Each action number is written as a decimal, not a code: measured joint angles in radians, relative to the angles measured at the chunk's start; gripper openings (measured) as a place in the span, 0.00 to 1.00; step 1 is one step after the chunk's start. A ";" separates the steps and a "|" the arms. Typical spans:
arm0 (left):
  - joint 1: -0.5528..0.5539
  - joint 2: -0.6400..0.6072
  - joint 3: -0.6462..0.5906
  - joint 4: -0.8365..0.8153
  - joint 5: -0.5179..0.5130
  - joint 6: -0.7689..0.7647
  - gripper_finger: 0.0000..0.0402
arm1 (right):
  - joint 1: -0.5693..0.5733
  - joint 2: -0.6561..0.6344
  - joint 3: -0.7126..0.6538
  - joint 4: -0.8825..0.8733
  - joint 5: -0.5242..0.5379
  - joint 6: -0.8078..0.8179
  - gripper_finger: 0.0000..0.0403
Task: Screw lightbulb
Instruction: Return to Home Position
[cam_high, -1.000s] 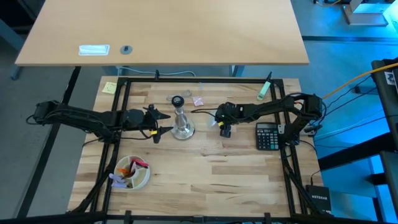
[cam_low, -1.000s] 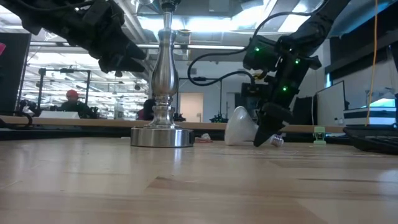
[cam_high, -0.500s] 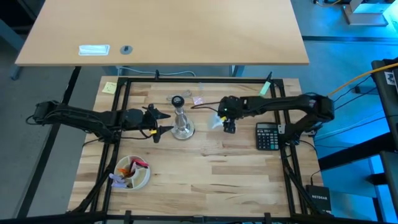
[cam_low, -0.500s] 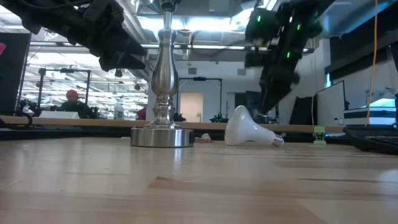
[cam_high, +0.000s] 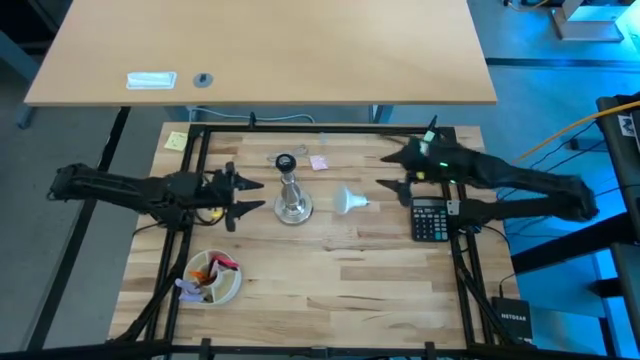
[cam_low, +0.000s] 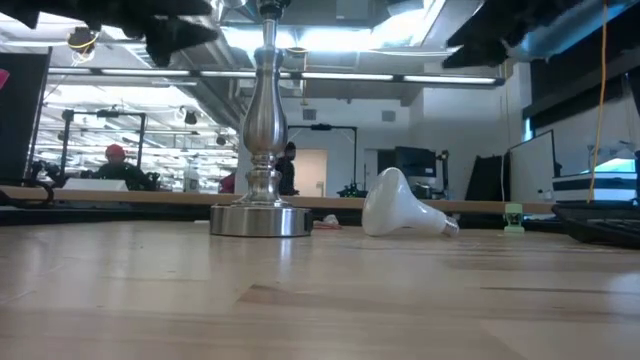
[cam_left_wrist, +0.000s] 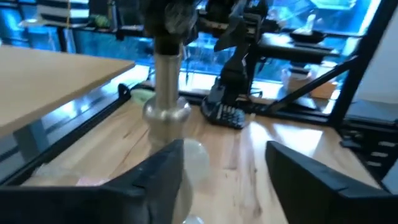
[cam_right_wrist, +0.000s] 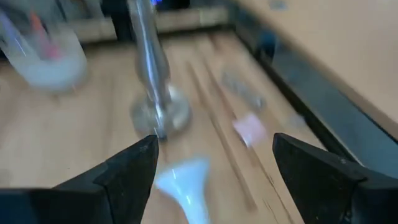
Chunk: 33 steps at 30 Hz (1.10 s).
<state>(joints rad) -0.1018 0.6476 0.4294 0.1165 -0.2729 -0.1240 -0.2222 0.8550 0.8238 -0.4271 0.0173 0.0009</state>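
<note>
lightbulb (cam_high: 347, 202): on its side on worktop (cam_high: 330, 270), 3 o'clock of lamp stand (cam_high: 291, 203) | right gripper (cam_high: 389, 171): 2 o'clock of bulb, fingers spread, empty | left gripper (cam_high: 250, 196): 9 o'clock of stand, fingers spread | risk: unrestrained bulb may roll if brushed

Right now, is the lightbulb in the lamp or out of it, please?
Out: the lightbulb lies on its side beside the silver lamp.

A black calculator (cam_high: 430, 218) lies at the right of the table (cam_high: 350, 275). A white bowl (cam_high: 236, 287) holding colourful bits sits near left. A yellow sticky note (cam_high: 176, 141) is at the far left corner, and a pink slip (cam_high: 319, 162) lies far centre. A person in a red cap (cam_low: 117, 164) sits in the room behind.
</note>
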 joint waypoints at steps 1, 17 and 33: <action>-0.010 -0.012 0.000 0.000 0.000 0.005 0.52 | 0.000 -0.059 -0.049 0.055 -0.006 0.021 0.80; -0.064 -0.155 -0.209 0.153 -0.024 -0.117 0.19 | 0.000 -0.642 -0.548 0.327 0.082 0.240 0.80; -0.055 -0.169 -0.228 0.118 -0.020 0.015 0.19 | -0.001 -0.697 -0.637 0.387 0.031 0.259 0.80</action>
<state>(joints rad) -0.1567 0.4782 0.2017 0.2342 -0.2933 -0.1088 -0.2230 0.1584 0.1864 -0.0399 0.0485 0.2599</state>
